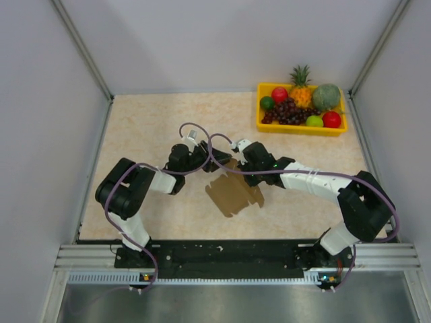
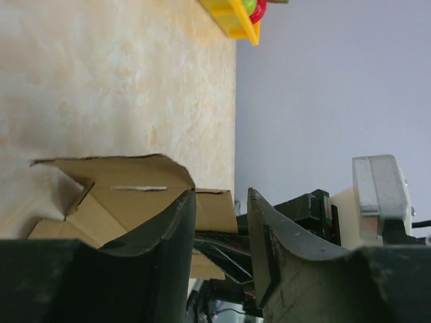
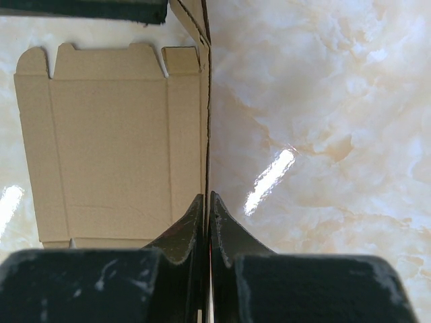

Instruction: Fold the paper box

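The paper box (image 1: 234, 193) is a brown die-cut cardboard sheet lying mostly flat mid-table, its far end lifted between the two grippers. My right gripper (image 1: 244, 172) is shut on a raised side panel, which shows edge-on between its fingertips (image 3: 207, 202); the flat sheet with notched tabs (image 3: 108, 134) lies to their left. My left gripper (image 1: 213, 161) is at the sheet's far left corner. Its jaws stand apart (image 2: 222, 202), with folded cardboard flaps (image 2: 128, 195) beside and behind the left finger (image 2: 168, 235).
A yellow fruit tray (image 1: 262, 125) with several fruits stands at the back right; its corner shows in the left wrist view (image 2: 232, 19). The right arm's wrist (image 2: 377, 202) is close beside the left gripper. Grey walls enclose the table.
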You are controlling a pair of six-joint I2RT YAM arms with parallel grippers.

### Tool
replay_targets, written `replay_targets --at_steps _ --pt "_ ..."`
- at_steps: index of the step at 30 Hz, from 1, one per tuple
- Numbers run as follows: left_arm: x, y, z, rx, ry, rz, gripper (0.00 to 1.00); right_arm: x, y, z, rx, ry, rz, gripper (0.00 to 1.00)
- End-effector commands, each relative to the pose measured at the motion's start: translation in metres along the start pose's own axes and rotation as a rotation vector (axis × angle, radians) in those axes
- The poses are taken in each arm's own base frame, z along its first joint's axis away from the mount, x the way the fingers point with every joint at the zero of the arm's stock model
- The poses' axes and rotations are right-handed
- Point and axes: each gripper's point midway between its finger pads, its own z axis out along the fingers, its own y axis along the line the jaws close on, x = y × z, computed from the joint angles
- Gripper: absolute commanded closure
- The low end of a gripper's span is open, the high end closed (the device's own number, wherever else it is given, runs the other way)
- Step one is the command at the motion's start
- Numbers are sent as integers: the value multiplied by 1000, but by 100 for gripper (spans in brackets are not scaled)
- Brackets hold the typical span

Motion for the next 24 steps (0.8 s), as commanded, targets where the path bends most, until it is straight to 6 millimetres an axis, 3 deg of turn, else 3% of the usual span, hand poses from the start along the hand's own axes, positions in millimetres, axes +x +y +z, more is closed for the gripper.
replay_targets --at_steps 1,2,9,11,19,20,24 --pt "7 -7 -1 -60 54 -139 58 -8 2 -6 -2 -40 -30 100" --pt "7 2 -2 -106 38 -157 57 -8 2 -5 -1 -40 -27 100" --pt "0 -10 -6 -159 15 -153 51 -9 0 -8 7 -47 -32 100" --pt "-1 -19 -4 -123 19 -167 52 -9 0 -8 10 -46 -32 100" --pt "-10 -22 7 -176 16 -241 58 -12 0 -8 8 -50 -34 100" --pt "-6 -11 6 -236 34 -290 59 -12 -1 -8 10 -50 -34 100" --pt "-6 -4 5 -306 23 -383 59 -13 0 -7 6 -48 -36 100"
